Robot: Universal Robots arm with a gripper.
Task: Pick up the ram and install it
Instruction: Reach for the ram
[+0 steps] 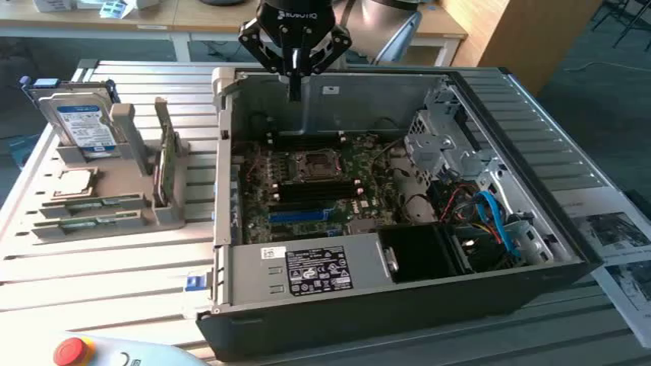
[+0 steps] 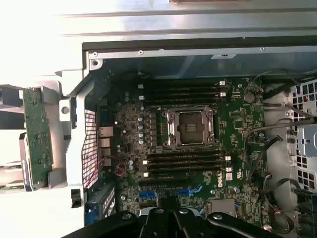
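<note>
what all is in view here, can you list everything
computer case: 1, black and grey, open, centre of table
motherboard: 1, green, inside the case
cpu socket: 1, silver, middle of motherboard
holder: 1, grey, exterior view's left of case
hard drive: 1, silver with blue label, upright in holder
ram sticks: 2, green, lying flat in holder
stop button: 1, red, near edge of table
papers: a few, white, exterior view's right of case
gripper: 1, black, shut, above case's far wall

Lab, open PC case (image 1: 305, 271), bg desks (image 1: 122, 19)
</note>
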